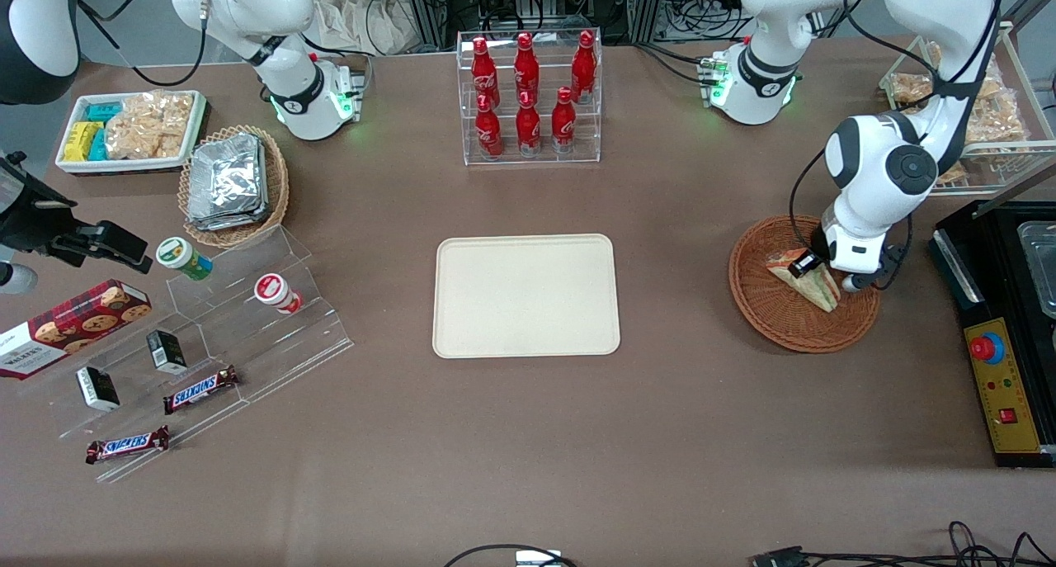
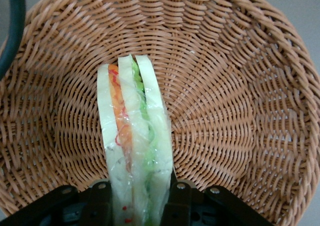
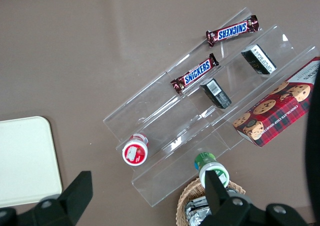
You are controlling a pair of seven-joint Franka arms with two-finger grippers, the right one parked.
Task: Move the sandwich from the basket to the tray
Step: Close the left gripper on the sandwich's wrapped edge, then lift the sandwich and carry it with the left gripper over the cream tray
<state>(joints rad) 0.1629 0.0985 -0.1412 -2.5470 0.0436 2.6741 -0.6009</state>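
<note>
Black claw [image 1: 813,268]: down inside the basket at the working arm's end of the tabletop, its two matte fingers [image 2: 97,206] pressed against the two bread faces of the sandwich, clamped on it.
Sandwich [image 2: 132,151]: triangular wedge standing on edge in the basket, three soft white bread slices with an orange layer, a green leafy layer and red flecks between them, all under crinkled clear wrap that shines in places; one end sits between the fingers, the pointed end reaches toward the basket's middle.
Basket [image 1: 767,303]: round, shallow, reddish-brown wicker, tight woven rings running up a low sloped wall to a braided rim; it rests on the tabletop near the working arm's base.
Tray [image 1: 526,295]: flat cream-beige plastic rectangle with rounded corners and a low rim, smooth and bare, in the middle of the tabletop, well apart from the basket.
Tabletop [image 1: 528,451]: covered in dull brown cloth.
Bottle rack [image 1: 530,96]: clear acrylic steps holding glossy red bottles, farther from the front camera than the tray.
Foil packets [image 1: 227,179]: crumpled silver stack in a lighter tan wicker basket, toward the parked arm's end.
Clear stepped stand [image 1: 206,344]: acrylic tiers with chocolate bars, small dark boxes and two round tubs, toward the parked arm's end.
</note>
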